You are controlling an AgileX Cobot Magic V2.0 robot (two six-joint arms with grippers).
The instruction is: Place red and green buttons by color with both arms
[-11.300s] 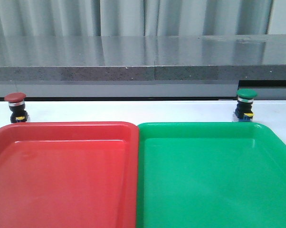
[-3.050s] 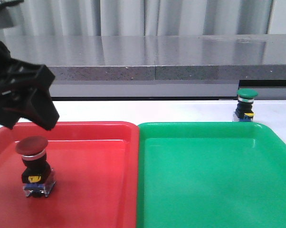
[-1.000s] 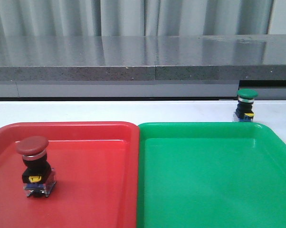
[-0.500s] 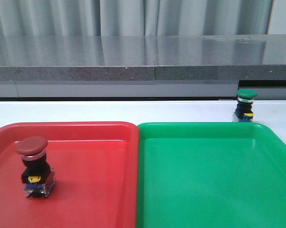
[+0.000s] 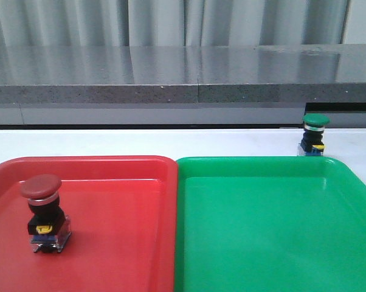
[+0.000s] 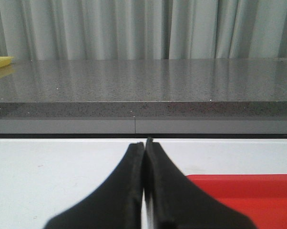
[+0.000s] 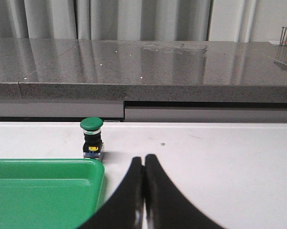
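The red button (image 5: 43,212) stands upright inside the red tray (image 5: 110,243), near its left side. On the white table just behind the green tray (image 5: 268,231), at its far right corner, stands the green button (image 5: 314,135) (image 7: 92,138). Neither arm shows in the front view. My left gripper (image 6: 144,142) is shut with nothing in it, over the white table beside a corner of the red tray (image 6: 248,195). My right gripper (image 7: 143,157) is shut and empty too, over the table beside the green tray's corner (image 7: 43,191), short of the green button.
A long grey stone counter (image 5: 183,79) runs across behind the table, with pale curtains above it. The two trays sit side by side, touching, and fill the front of the table. White tabletop (image 7: 220,157) lies beyond the right gripper.
The red button went from the table's far left into the red tray, and the left arm has since left the front view. In the last second nothing has moved.
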